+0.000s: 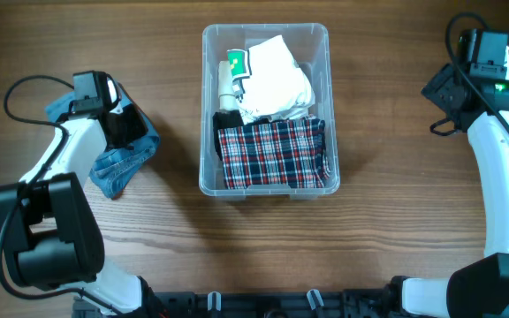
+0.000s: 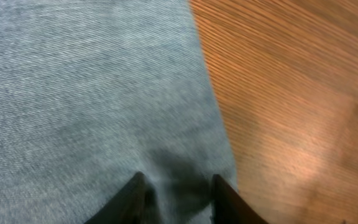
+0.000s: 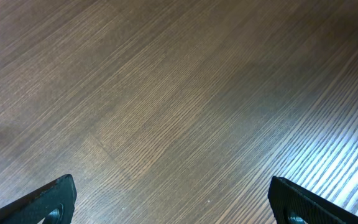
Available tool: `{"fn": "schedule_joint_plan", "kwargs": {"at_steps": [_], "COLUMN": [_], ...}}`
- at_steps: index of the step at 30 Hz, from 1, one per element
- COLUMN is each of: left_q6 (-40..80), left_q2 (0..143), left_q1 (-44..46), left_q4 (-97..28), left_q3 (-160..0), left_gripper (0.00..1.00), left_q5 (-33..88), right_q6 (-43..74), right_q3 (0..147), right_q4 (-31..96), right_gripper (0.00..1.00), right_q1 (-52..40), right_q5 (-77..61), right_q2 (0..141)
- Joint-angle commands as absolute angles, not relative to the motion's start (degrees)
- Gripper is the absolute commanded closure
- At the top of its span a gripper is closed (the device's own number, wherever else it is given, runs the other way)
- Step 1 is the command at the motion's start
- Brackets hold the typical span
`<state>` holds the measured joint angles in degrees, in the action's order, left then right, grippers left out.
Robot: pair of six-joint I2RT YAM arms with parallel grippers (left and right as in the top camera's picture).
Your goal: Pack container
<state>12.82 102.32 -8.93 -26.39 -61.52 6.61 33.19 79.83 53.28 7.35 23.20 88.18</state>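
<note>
A red, white and dark plaid cloth (image 1: 270, 155), a white garment (image 1: 277, 78) and a green-and-white item (image 1: 235, 62) filled the clear container (image 1: 266, 27), while faded blue denim (image 1: 117, 168) lay on the brown wood-grain worktop (image 1: 396, 194).

One container (image 1: 266, 29); one plaid cloth (image 1: 268, 155); one denim garment (image 1: 117, 168).
</note>
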Motion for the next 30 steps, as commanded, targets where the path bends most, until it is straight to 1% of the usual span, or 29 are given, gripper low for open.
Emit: {"fn": "schedule_joint_plan", "kwargs": {"at_steps": [1, 2, 3, 8, 12, 14, 30], "left_q6": [12.2, 12.2, 12.2, 12.2, 12.1, 12.1, 11.9], "left_q2": [99.1, 98.3, 97.6, 94.6, 92.6, 91.8, 80.5], "left_q1": [-8.4, -8.4, -8.4, -8.4, -8.4, -8.4, -8.3], "left_q4": [-28.1, -28.1, -28.2, -28.7, -29.6, -29.9, -32.1], "left_q3": [-62.4, -62.4, -62.4, -62.4, -62.4, -62.4, -62.4], "left_gripper": [0.39, 0.30, 0.23, 0.09, 0.02, 0.00, 0.01], "left_q5": [8.5, 8.5, 8.5, 8.5, 8.5, 8.5, 8.6], "right_q6": [33.4, 33.4, 33.4, 33.4, 33.4, 33.4, 33.4], "right_q3": [79.2, 79.2, 79.2, 79.2, 79.2, 79.2, 79.2], "right_q4": [53.1, 53.1, 53.1, 53.1, 53.1, 53.1, 53.1], "right_gripper": [0.00, 0.00, 0.00, 0.00, 0.00, 0.00, 0.00], "right_q1": [7.6, 7.6, 7.6, 7.6, 7.6, 7.6, 7.6], "right_q5": [23.9, 23.9, 23.9, 23.9, 23.9, 23.9, 23.9], "right_q2": [88.7, 88.7, 88.7, 88.7, 88.7, 88.7, 88.7]}}
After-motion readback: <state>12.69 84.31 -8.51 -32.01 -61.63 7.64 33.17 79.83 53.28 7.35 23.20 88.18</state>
